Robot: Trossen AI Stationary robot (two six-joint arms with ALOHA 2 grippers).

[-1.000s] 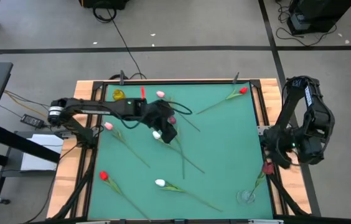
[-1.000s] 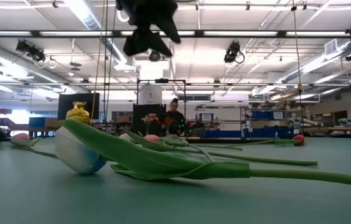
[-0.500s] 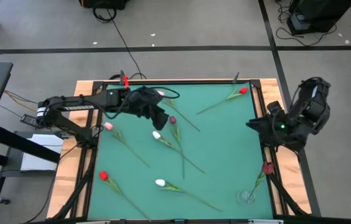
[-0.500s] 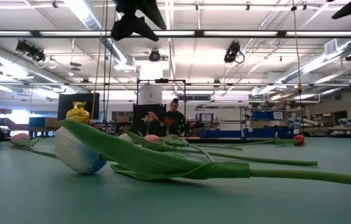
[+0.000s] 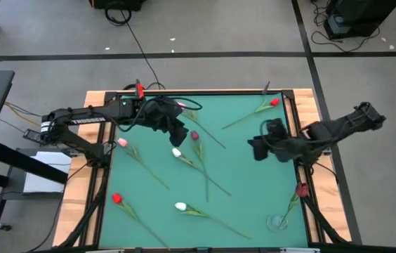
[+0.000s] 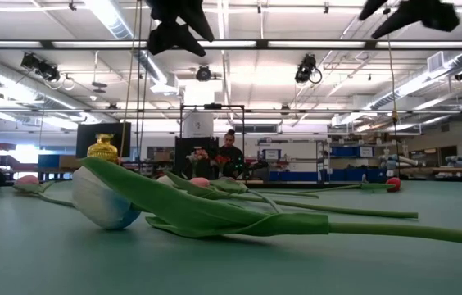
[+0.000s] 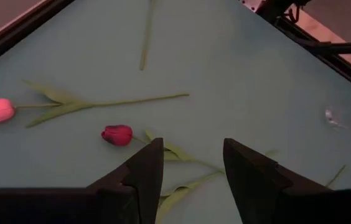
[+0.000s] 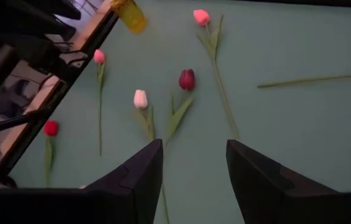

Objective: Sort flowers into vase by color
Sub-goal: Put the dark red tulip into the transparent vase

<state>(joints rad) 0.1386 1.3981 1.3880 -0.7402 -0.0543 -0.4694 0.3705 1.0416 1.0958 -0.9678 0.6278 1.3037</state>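
Observation:
Several tulips lie flat on the green mat (image 5: 254,183): a pink one (image 5: 181,105), a maroon one (image 5: 194,135), a white one (image 5: 176,151), a pink one (image 5: 122,143), a red one (image 5: 116,199), a white one (image 5: 180,206) and a red one (image 5: 275,102). Another red head (image 5: 302,189) is over the right edge; its stem runs to a clear glass vase (image 5: 277,223). My left gripper (image 5: 178,132) hangs open above the maroon tulip (image 7: 117,134). My right gripper (image 5: 256,148) hangs open above the mat's right half. Both are empty.
A yellow vase (image 8: 129,14) stands at the mat's far left corner, also visible in the low view (image 6: 102,149). A wooden frame (image 5: 93,176) borders the mat. A person sits far off in the room (image 6: 229,152). The mat's middle right is bare.
My right gripper has swung from beyond the table's right edge in over the mat, toward the left, turning as it went. My left gripper has risen and drawn back toward the far left, away from the white tulip, then kept still. No flower has moved.

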